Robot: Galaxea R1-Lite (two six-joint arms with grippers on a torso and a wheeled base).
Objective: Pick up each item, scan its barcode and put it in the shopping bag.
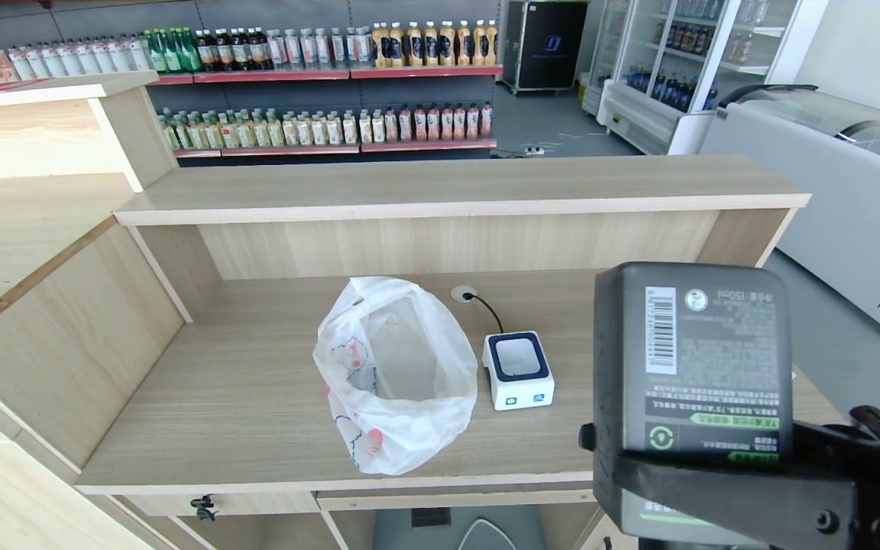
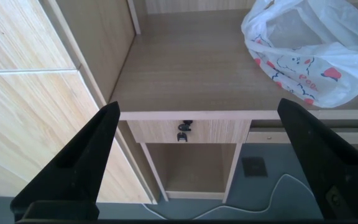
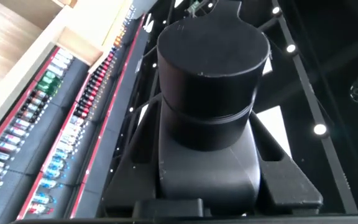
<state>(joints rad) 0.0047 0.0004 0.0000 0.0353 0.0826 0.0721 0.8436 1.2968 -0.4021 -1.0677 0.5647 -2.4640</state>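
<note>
Head view, lower right of the frame: black container (image 1: 688, 359), long axis running up the frame. It is clamped near its lower end by the right gripper (image 1: 723, 496) and held off the counter (image 1: 241, 397).
- Barcode (image 1: 660, 330): white strip on the container's upper left, bars stacked along the long axis, on the face turned toward the camera.
- Scanner (image 1: 518, 370): centre of the frame, standing on the counter, window tilted upward. It lies left of the held container and a little higher in the frame.
- Shopping bag (image 1: 394, 374): just left of the scanner and near it, mouth open upward.
- Key relation: the barcode faces away from the scanner window. The coming move looks to need a carry leftward and a turn of that face down toward the window. The right arm is the nearer one.
- Right wrist view: the container (image 3: 210, 93) is seen end-on, round cap foremost, between the closed fingers.
- Left wrist view: left gripper (image 2: 199, 109) spread wide and holding nothing. It sits off the counter's front edge, above a drawer (image 2: 184, 130), with the bag (image 2: 309, 50) beyond it.
</note>
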